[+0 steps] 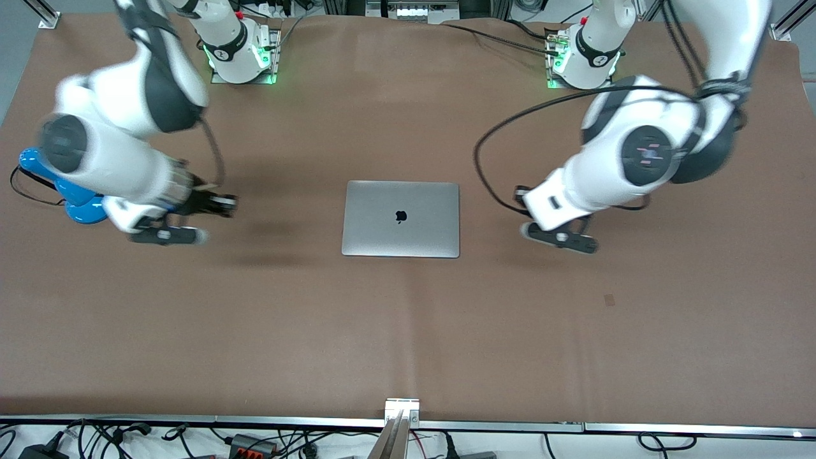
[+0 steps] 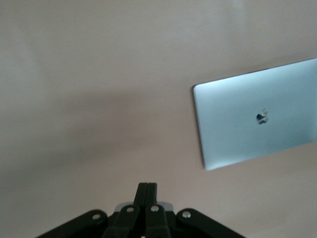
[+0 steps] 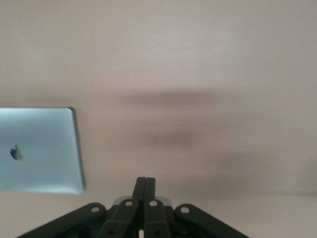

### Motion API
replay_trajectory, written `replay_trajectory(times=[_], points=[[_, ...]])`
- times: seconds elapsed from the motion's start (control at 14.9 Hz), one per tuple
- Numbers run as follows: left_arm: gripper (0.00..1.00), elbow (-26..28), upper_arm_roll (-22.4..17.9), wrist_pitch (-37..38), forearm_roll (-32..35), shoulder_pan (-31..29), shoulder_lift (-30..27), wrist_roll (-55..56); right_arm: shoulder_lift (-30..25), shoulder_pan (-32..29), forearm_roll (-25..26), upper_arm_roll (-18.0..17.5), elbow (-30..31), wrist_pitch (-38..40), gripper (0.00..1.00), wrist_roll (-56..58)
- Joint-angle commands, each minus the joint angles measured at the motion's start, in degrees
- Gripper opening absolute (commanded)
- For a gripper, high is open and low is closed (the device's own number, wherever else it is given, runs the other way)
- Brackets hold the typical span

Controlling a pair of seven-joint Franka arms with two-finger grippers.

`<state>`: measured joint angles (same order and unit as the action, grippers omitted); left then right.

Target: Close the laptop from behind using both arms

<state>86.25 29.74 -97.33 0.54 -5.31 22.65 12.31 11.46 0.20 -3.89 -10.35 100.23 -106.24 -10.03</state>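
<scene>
The silver-grey laptop (image 1: 401, 218) lies shut and flat at the middle of the table, lid up with the dark apple logo showing. My left gripper (image 1: 521, 191) is shut and empty, high over the bare table beside the laptop toward the left arm's end. My right gripper (image 1: 224, 204) is shut and empty, high over the table toward the right arm's end, well apart from the laptop. The left wrist view shows the laptop (image 2: 257, 119) ahead of the shut left gripper (image 2: 147, 186). The right wrist view shows the laptop (image 3: 39, 148) off to the side of the shut right gripper (image 3: 145, 180).
A blue desk lamp (image 1: 80, 207) sits at the right arm's end of the table, partly hidden by the right arm. A black cable (image 1: 484, 159) loops from the left arm over the brown table mat (image 1: 408, 331). The arm bases stand along the table edge farthest from the front camera.
</scene>
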Motion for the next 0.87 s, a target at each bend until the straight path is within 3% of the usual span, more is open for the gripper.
replay_trajectory(times=[0.0, 0.07, 0.13, 0.2, 0.27, 0.34, 0.4, 0.47, 0.54, 0.67, 0.81], points=[[0.07, -3.89, 0.14, 6.52, 4.88, -2.24, 0.13, -0.88, -5.82, -3.79, -0.50, 0.59, 1.02, 4.27, 0.00, 5.80], [0.19, -4.07, 0.31, 8.54, 6.65, -3.47, -0.75, -1.14, -7.14, -4.50, -0.41, 1.20, 1.11, 4.89, 0.00, 7.29], [0.54, -4.08, 0.57, 10.73, 7.10, -5.13, -1.63, -2.10, -8.11, -4.94, -0.33, 1.55, 1.11, 5.16, 0.00, 9.31], [0.82, -4.08, 0.58, 11.28, 7.10, -6.63, -2.60, -2.72, -9.08, -5.56, 0.02, 2.25, 1.11, 5.42, 0.00, 10.72], [1.00, -4.08, 0.58, 11.46, 7.10, -7.60, -3.65, -2.82, -10.04, -5.82, 0.11, 2.78, 1.11, 5.69, 0.00, 11.69], [1.00, -4.08, 0.49, 12.24, 7.02, -8.65, -4.79, -2.90, -10.92, -6.17, 0.20, 3.14, 1.20, 6.12, 0.00, 12.57], [1.00, -4.34, 0.84, 13.90, 6.75, -9.97, -5.59, -2.90, -11.28, -6.70, 0.20, 3.14, 1.20, 6.30, 0.09, 13.28], [1.00, -5.04, 1.10, 16.01, 6.49, -11.03, -5.86, -2.99, -11.54, -6.96, 0.20, 3.31, 1.11, 6.74, 0.36, 13.46], [1.00, -6.52, 0.76, 18.20, 6.23, -11.56, -6.03, -2.91, -11.55, -6.88, 0.12, 3.40, 1.29, 7.27, 0.99, 13.46], [1.00, -6.37, -3.17, 17.53, 4.56, -9.04, -9.09, -2.73, -11.63, -6.79, 0.03, 3.40, 1.46, 7.10, 1.00, 13.46], [1.00, -4.45, -17.36, 16.82, -2.00, -0.45, -12.95, -2.99, -12.07, -6.79, -0.06, 3.93, 1.20, 6.75, 1.00, 13.46]])
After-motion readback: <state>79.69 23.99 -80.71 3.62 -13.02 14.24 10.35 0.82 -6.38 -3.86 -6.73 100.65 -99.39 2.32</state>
